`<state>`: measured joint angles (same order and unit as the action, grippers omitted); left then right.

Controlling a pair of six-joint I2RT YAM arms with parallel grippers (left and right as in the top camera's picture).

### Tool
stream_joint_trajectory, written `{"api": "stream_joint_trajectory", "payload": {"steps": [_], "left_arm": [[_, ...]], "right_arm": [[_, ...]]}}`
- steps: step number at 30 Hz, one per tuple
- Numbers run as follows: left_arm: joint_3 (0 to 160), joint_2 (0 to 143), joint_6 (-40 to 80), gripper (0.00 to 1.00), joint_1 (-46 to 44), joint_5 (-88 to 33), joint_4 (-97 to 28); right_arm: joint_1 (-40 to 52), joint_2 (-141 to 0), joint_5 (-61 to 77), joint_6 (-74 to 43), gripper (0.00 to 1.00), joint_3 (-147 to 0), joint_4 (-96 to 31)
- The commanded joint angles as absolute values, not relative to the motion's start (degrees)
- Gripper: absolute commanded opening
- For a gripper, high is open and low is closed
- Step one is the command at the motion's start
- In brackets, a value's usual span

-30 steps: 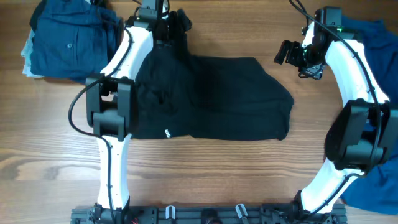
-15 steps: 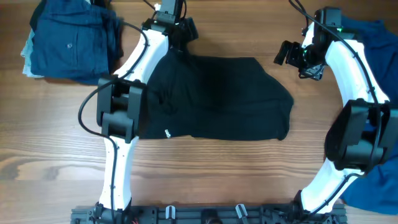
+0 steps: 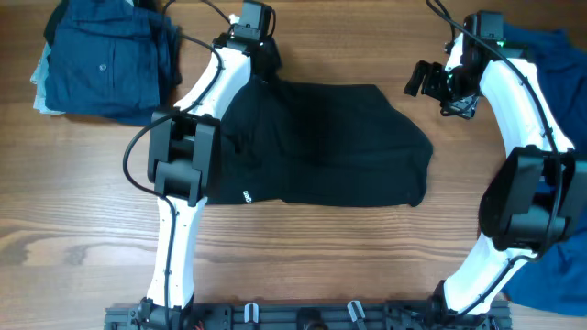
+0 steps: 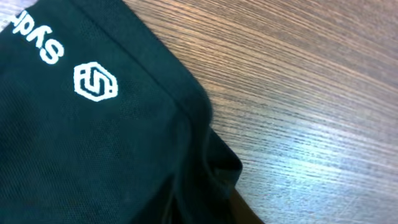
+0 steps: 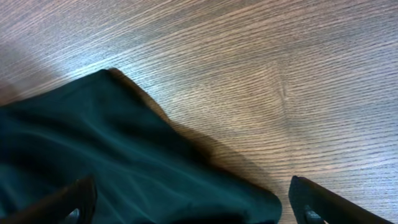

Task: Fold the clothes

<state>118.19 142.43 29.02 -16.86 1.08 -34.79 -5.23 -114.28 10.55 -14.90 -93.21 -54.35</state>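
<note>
Wood table [image 3: 83,229], black garment [image 3: 321,137] spread at centre. My left gripper [image 3: 261,50] sits at its 11 o'clock corner; can't tell if it's clamped. Right gripper [image 3: 420,80] gapes wide near 2 o'clock. I'd pinch both top corners evenly b4 folding.

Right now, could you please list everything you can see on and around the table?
black garment: one, black with a white logo, spread at the table's centre
folded pile: one, navy over pale blue, far left corner
blue garment: at least one, royal blue, right edge, partly behind the arm
table: one, brown wood, under everything
left gripper: one, black, at the black garment's far left corner, jaws hidden
right gripper: one, black, open, by its far right corner
</note>
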Motion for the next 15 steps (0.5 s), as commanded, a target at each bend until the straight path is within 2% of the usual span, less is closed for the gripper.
{"api": "stream_joint_trajectory", "payload": {"steps": [1,9,15], "left_arm": [[119.3,142.8,28.6,0.04,-16.6,2.7,-35.0],[119.3,140.4,28.7,0.04,-16.6,2.7,-36.9],[119.3,136.8,28.7,0.04,-16.6,2.7,-39.5]], "right_arm": [[-5.0,-115.0,11.7,-15.2,0.99,-94.0,-53.2],[-5.0,-116.1,17.0,-14.9,0.99,-94.0,-48.8],[-5.0,-124.1,23.5,-15.1,0.98,-94.0,-47.3]]}}
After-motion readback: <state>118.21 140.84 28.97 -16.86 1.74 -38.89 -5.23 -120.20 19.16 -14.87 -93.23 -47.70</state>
